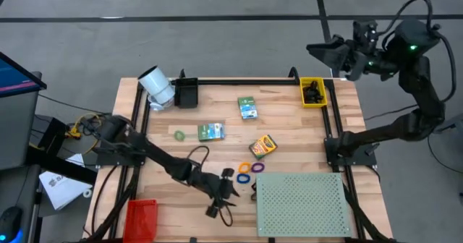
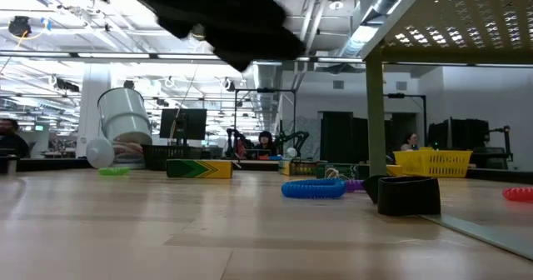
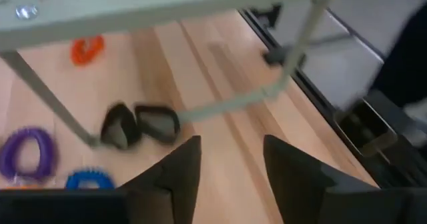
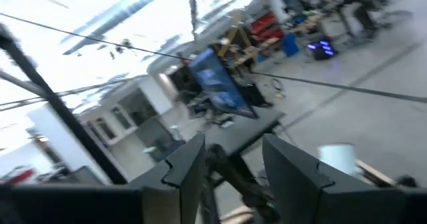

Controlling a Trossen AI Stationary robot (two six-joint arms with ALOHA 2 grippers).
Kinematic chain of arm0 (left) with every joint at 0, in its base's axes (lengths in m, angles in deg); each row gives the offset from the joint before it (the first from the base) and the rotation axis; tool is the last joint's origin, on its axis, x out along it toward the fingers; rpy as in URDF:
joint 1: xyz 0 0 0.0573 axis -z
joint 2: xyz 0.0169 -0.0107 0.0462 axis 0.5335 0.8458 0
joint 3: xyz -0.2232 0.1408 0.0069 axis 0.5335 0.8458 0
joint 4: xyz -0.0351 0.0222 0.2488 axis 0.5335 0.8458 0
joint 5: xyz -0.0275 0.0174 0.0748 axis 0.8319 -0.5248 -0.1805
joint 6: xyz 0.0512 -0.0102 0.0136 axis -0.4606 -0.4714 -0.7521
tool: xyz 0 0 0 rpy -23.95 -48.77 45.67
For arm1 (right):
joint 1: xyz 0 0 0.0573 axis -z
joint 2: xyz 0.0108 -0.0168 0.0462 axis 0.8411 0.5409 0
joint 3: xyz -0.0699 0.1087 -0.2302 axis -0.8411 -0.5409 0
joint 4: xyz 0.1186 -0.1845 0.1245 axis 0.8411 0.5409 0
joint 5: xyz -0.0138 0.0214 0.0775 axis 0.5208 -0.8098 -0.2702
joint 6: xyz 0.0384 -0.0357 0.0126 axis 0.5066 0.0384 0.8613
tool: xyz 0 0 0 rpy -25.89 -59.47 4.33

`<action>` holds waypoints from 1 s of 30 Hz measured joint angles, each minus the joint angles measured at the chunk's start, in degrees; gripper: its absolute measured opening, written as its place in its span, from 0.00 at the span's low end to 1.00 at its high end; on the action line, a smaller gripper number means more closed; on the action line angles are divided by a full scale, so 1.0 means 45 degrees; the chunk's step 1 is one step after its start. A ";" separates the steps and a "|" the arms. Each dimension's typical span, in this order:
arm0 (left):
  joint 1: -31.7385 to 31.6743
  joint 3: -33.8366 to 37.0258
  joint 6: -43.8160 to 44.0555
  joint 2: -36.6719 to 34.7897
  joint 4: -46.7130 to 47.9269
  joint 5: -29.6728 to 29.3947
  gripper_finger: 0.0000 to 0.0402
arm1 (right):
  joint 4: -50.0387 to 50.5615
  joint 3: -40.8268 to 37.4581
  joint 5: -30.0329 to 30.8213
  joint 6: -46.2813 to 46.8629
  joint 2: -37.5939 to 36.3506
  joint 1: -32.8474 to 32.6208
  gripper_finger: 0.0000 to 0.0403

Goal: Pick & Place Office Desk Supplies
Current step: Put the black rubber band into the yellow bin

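Observation:
My left gripper [image 1: 231,190] [image 3: 230,177] hangs open low over the wood, nothing between its fingers. Just beyond it a black clip [image 3: 140,125] [image 2: 408,195] lies by the perforated board's leg. Orange [image 3: 87,49], purple [image 3: 27,151] and blue [image 3: 85,179] rings lie flat beside the clip. Two green boxes [image 1: 248,108] [image 1: 211,131], a crayon box [image 1: 262,147] and a green ring [image 1: 179,134] lie mid-table. My right gripper [image 1: 316,51] [image 4: 233,177] is raised beyond the far right corner, open and empty, facing the room.
A pale green perforated board [image 1: 302,203] stands on legs at the near right. A yellow bin [image 1: 312,92] holding black clips sits at the far right, a red bin [image 1: 139,218] at the near left. A white cylinder [image 1: 157,87] and black holder [image 1: 186,92] are far left.

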 joint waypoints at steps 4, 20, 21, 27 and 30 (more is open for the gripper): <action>-0.0152 -0.0004 0.0727 0.1341 -0.2707 -0.0424 0.44 | -0.0891 -0.0010 0.0014 -0.0153 0.0041 -0.0672 0.37; -0.0173 -0.1258 0.2245 0.4342 -0.4946 -0.1895 0.46 | -0.1720 -0.0010 -0.0093 -0.0481 0.0019 -0.1422 0.37; -0.0173 -0.1407 0.2246 0.4446 -0.4818 -0.1986 0.46 | -0.1732 -0.0010 -0.0098 -0.0481 0.0019 -0.1422 0.37; -0.0246 -0.1803 0.2552 0.4979 -0.4311 -0.2003 0.46 | -0.1783 -0.0019 -0.0103 -0.0418 -0.0186 -0.1418 0.37; -0.0241 -0.1821 0.2746 0.5272 -0.4282 -0.1979 0.46 | -0.1816 -0.0019 -0.0108 -0.0409 -0.0234 -0.1418 0.37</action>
